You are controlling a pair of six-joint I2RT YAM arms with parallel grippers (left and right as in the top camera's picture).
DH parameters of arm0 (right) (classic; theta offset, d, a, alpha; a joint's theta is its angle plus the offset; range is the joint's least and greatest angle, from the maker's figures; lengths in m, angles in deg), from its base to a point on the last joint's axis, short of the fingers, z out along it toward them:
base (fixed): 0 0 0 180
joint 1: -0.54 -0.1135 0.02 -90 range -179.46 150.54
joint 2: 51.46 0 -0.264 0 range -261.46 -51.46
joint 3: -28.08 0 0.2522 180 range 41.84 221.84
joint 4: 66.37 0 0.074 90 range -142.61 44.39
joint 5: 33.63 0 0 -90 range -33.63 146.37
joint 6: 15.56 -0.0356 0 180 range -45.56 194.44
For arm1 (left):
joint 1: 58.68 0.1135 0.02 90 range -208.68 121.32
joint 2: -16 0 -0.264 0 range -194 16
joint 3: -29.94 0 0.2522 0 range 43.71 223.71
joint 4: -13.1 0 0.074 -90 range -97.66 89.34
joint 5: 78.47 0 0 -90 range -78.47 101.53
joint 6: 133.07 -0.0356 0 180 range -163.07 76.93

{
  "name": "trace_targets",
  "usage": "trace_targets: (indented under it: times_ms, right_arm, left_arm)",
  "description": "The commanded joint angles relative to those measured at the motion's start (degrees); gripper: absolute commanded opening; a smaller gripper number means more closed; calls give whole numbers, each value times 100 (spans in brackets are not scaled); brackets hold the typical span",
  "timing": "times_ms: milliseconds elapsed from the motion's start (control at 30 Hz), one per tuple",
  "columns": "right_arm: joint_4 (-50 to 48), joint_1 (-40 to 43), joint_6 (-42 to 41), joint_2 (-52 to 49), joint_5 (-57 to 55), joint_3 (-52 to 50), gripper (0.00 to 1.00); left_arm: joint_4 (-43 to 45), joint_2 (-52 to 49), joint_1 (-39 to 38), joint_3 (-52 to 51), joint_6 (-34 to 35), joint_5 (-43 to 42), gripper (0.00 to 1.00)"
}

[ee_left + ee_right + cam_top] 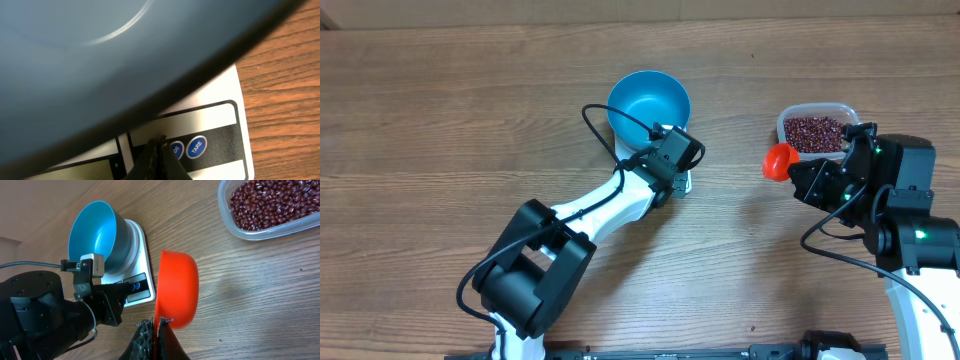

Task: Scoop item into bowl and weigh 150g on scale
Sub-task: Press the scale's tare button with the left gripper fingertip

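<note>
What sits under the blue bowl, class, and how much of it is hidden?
The white scale sits under the bowl. Its front and one side show; its middle is covered.

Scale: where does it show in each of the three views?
Overhead: scale is a white sliver at centre, mostly hidden.
Left wrist: scale fills the lower right, buttons showing.
Right wrist: scale is left of centre, beside the scoop.
Shared landmark: the bowl standing on it.
</note>
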State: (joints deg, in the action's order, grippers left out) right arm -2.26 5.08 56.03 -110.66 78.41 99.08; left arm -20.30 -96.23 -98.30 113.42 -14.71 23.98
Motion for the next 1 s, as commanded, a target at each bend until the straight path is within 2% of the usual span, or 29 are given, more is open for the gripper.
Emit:
trace_targets:
  times_ms: [0,967]
  right_arm:
    - [-48,42,26,13,-59,101,4]
    - [-9,42,26,13,-59,101,4]
  left_arm:
    - [-24,-166,61,-35,70,15,4]
    - [-162,-166,61,-35,208,146,4]
